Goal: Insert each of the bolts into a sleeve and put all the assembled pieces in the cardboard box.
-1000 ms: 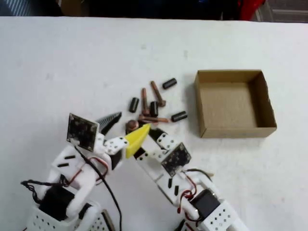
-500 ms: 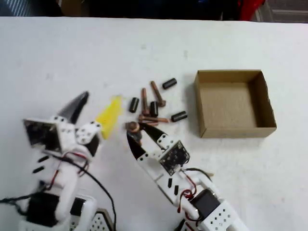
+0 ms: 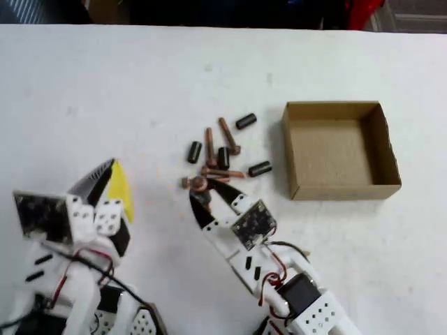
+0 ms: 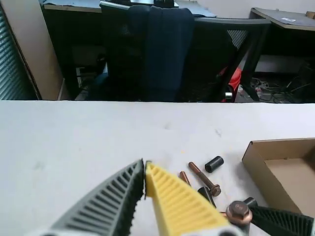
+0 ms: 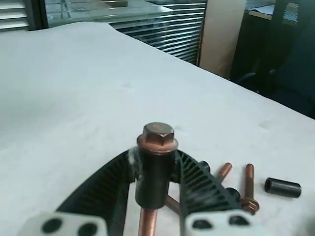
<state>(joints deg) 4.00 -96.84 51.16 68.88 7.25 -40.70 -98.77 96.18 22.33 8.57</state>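
One bolt (image 5: 157,133) sits in a sleeve (image 5: 152,179) clamped by the right gripper (image 3: 201,190), while the cardboard box (image 3: 335,107) is empty, loose bolts (image 3: 227,134) and spare sleeves (image 3: 245,121) lie mid-bench (image 3: 105,84), and the left gripper (image 4: 145,179) is closed on nothing.

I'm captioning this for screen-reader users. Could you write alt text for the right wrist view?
The right tool grips a black sleeve with a copper bolt through it, its hex head sticking out at one end. Beyond it, loose bolts and another sleeve lie on the white table.

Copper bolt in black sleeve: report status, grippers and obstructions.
Right gripper shut on black sleeve, copper hex bolt through it, upright. Left gripper shut, empty. Brown cardboard box empty; loose copper bolts and black sleeves lie between it and the right gripper.
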